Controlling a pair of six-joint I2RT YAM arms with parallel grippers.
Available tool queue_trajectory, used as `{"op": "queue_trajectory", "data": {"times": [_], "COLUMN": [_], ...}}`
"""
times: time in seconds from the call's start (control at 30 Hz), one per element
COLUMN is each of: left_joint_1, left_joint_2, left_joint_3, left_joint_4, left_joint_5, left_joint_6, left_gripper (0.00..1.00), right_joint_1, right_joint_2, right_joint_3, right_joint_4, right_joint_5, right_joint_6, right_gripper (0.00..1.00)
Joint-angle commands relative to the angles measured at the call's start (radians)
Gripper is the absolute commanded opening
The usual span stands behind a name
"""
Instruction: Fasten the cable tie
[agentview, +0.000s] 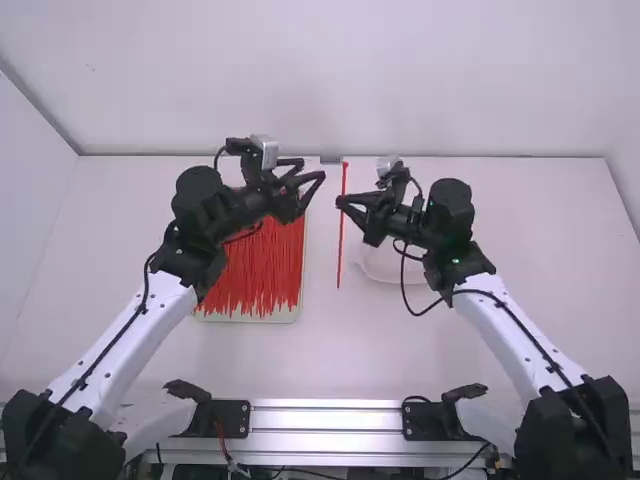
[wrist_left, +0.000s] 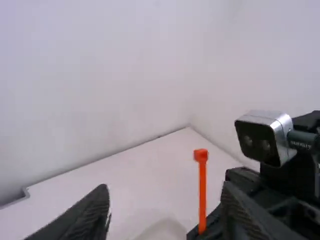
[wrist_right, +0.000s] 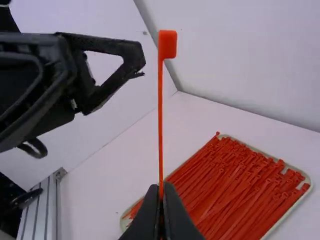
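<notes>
My right gripper is shut on a single red cable tie, which it holds upright above the table. In the right wrist view the strap rises from between the closed fingers, and its square head is at the far end. My left gripper stands open just left of the tie, apart from it, near the head. In the left wrist view the tie stands between the spread fingers, nearer the one on the right.
A tray heaped with several red cable ties lies under the left arm, also seen as the pile. A clear bowl sits under the right gripper. The back wall is close behind both grippers.
</notes>
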Motion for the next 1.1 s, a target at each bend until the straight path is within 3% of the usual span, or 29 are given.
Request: {"op": "queue_trajectory", "data": {"times": [0.0,0.23,0.5,0.8,1.07], "left_joint_1": [0.04,0.124,0.138,0.099,0.039], "left_joint_2": [-0.019,0.014,0.195,0.399,0.411], "left_joint_3": [0.05,0.166,0.343,0.519,0.517], "left_joint_4": [-0.01,-0.095,-0.095,-0.043,0.056], "left_joint_5": [0.145,0.402,0.74,0.961,0.981], "left_joint_6": [0.061,0.154,0.158,0.134,0.114], "left_gripper": [0.71,0.87,0.94,0.83,0.82], "right_joint_1": [-0.038,-0.108,-0.159,-0.16,-0.135], "right_joint_2": [0.005,0.005,0.005,0.005,0.005], "right_joint_3": [0.027,0.027,0.027,0.027,0.027], "right_joint_4": [0.007,0.057,0.203,0.371,0.403], "right_joint_5": [-0.124,-0.268,-0.405,-0.447,-0.383], "right_joint_6": [0.003,-0.004,-0.006,0.029,0.029], "right_gripper": [0.0,0.0,0.0,0.0,0.0]}}
